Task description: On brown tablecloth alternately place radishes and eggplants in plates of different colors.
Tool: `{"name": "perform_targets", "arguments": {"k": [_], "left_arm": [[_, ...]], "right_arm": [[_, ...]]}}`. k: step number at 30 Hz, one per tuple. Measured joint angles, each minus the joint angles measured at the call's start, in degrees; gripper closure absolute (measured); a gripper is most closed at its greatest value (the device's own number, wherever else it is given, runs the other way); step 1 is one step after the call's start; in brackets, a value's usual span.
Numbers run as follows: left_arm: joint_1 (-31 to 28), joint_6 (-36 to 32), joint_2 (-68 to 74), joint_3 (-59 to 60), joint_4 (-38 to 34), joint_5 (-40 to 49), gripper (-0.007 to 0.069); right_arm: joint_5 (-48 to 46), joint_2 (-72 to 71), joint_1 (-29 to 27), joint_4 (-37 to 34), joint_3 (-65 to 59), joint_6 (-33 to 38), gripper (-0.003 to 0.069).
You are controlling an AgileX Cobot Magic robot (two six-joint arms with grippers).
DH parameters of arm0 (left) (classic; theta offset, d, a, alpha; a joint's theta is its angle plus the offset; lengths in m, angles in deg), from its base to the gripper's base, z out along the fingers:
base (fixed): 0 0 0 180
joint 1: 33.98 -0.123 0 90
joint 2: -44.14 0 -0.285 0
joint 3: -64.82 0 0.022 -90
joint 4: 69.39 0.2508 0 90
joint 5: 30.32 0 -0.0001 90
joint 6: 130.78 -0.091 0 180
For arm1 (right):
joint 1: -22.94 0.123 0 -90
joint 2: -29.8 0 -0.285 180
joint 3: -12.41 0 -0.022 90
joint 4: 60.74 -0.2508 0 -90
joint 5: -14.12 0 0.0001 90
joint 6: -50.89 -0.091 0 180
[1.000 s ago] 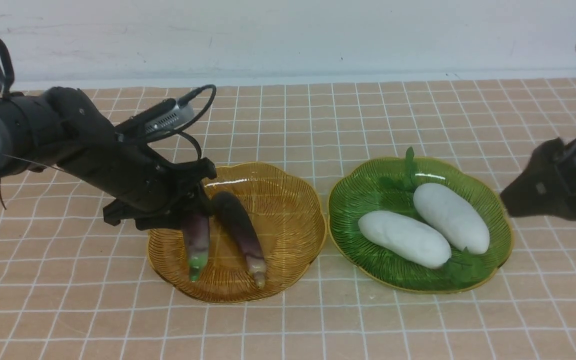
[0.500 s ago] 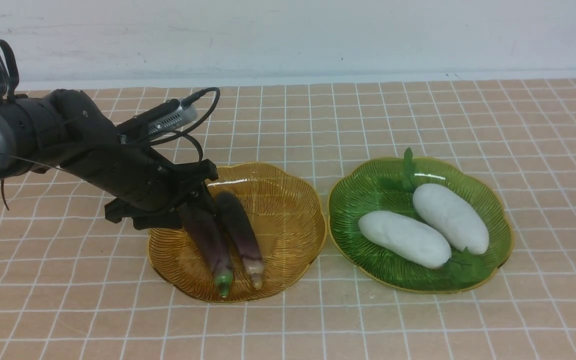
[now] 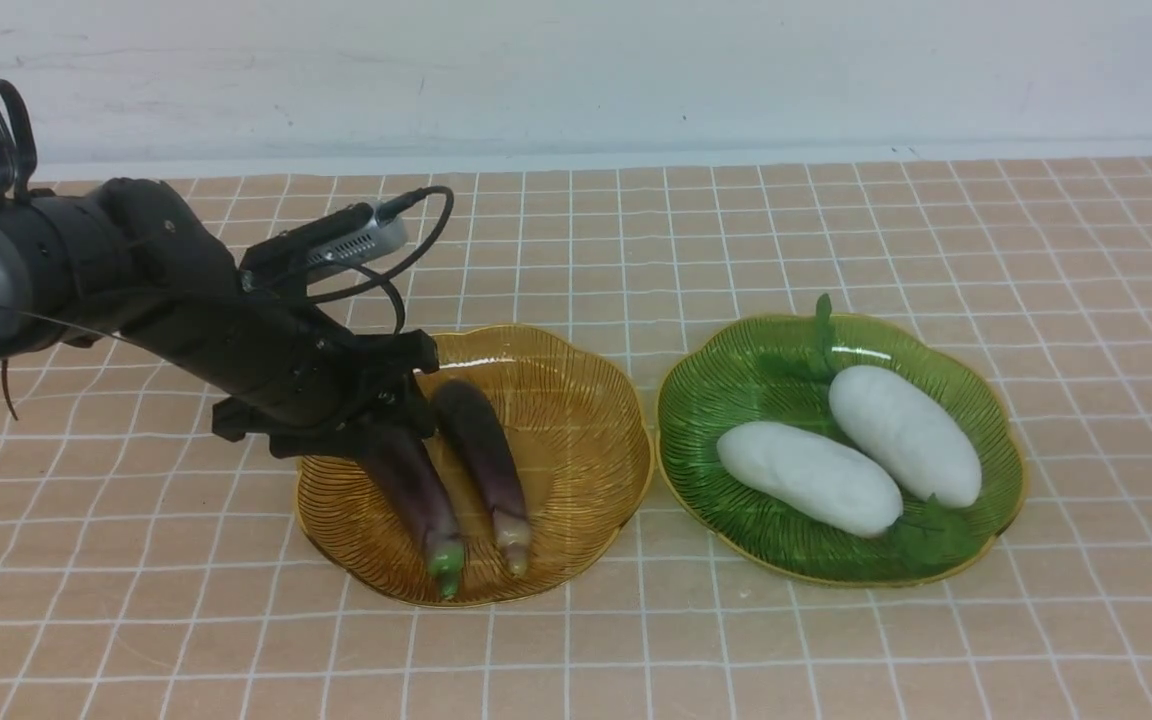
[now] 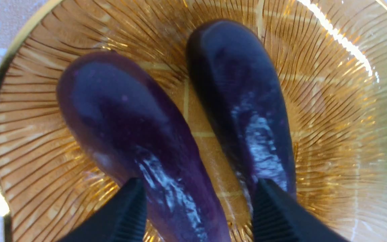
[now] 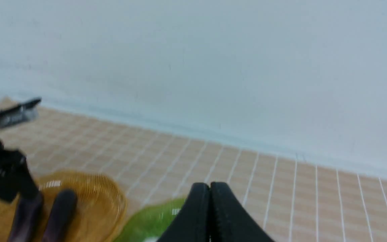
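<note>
Our nearer, left end effector (image 4: 198, 188), released, straddles the green-capped dark-purple toy eggplant (image 3: 426, 500), whose long axis runs slantwise between its fingertips in the amber ribbed plate (image 3: 591, 420).

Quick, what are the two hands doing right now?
Left hand: open, straddling an eggplant lying in the amber plate.
Right hand: closed, empty.

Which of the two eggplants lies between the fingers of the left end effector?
The eggplant with the green stem cap, on the left in the amber plate; the other eggplant, beside it, has a pale beige stem end.
</note>
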Motion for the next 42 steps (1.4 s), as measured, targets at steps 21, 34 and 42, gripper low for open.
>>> {"name": "perform_targets", "arguments": {"k": [21,34,42], "left_arm": [[0.0,0.0,0.0,-20.7,10.2,21.3,0.0628],[0.0,1.0,-11.0,-20.9,19.9,26.8,0.0628],[0.0,2.1,-22.8,-20.7,26.8,32.8,0.0628]], "right_arm": [[-1.2,-6.7,-4.2,0.3,-10.4,0.0,0.0674],[-5.4,-21.3,-21.8,0.3,-32.9,0.0,0.0674],[-5.0,-21.3,-16.4,0.3,-32.9,0.0,0.0674]]}}
